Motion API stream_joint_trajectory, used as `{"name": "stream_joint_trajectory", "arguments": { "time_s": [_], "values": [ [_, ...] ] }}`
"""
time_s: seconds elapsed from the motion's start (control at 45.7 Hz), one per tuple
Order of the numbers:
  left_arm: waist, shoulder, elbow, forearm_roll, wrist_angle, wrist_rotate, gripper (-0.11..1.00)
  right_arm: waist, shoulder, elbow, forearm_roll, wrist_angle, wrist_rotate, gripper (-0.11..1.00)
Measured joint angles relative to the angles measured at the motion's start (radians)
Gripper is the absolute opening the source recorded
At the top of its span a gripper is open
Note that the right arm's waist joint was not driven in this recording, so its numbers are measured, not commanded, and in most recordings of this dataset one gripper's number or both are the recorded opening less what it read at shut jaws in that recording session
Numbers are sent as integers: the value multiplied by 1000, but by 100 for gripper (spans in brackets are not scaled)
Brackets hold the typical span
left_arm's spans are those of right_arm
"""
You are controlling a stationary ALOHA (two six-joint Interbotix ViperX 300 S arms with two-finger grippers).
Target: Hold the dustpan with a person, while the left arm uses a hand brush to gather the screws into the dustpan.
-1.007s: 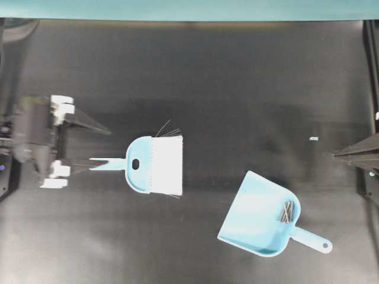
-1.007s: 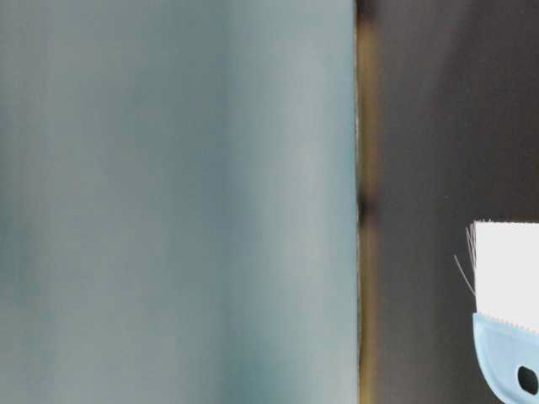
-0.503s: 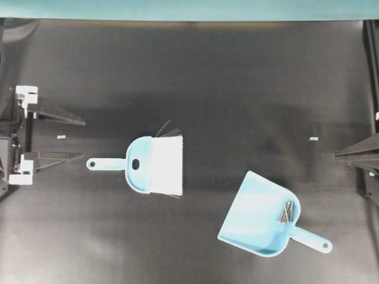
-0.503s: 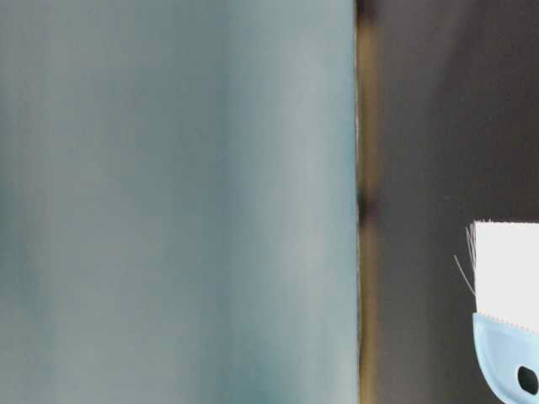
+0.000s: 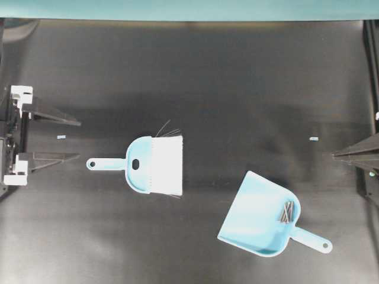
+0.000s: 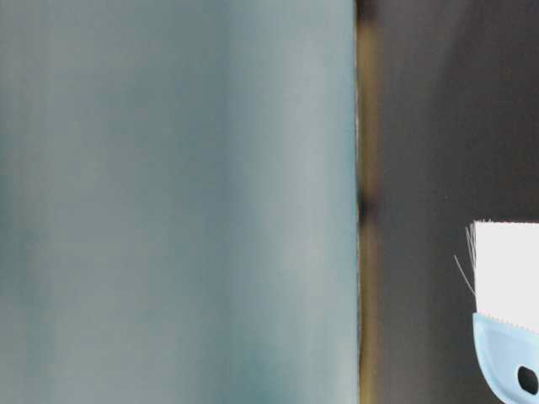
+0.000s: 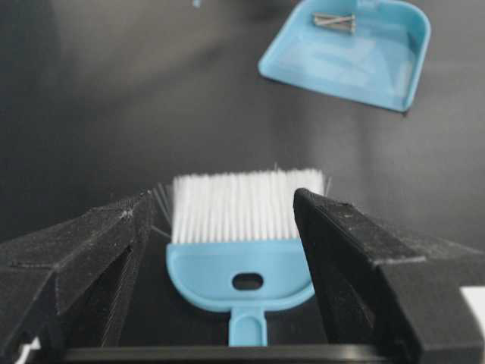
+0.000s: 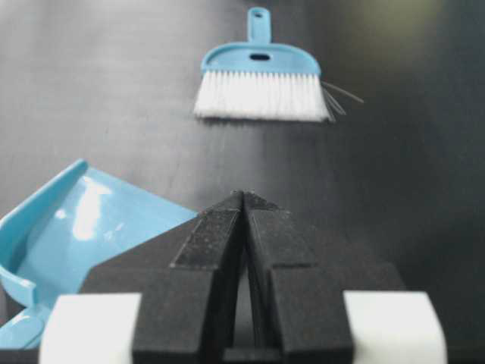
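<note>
Lying flat on black counter (image 5: 237, 89): light blue plastic white-bristled hand brush (image 5: 155, 165). Standing spread, empty: left end effector (image 5: 78, 140). Staying pressed together: right end effector (image 5: 335, 155).

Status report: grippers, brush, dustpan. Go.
Left gripper open, empty. Right gripper shut, empty. Hand brush flat on table, unheld. Screws inside dustpan. Nothing in the way.

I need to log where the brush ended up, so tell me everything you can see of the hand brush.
The hand brush is light blue plastic, with a rounded head, an oval hole, a thin handle ending in a small eyelet, and wide white bristles, a few of them stray and bent. It lies flat on the black table, handle toward the left claw, bristles toward the dustpan. Nothing touches it: the open claw stands short of the handle.
</note>
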Motion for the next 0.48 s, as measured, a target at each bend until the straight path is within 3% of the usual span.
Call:
{"name": "stream_joint_trajectory", "arguments": {
  "time_s": [0.482],
  "values": [
    [0, -6, 0, -2, 2, 0, 73, 0, 0, -2, 2, 2, -2, 0]
  ]
}}
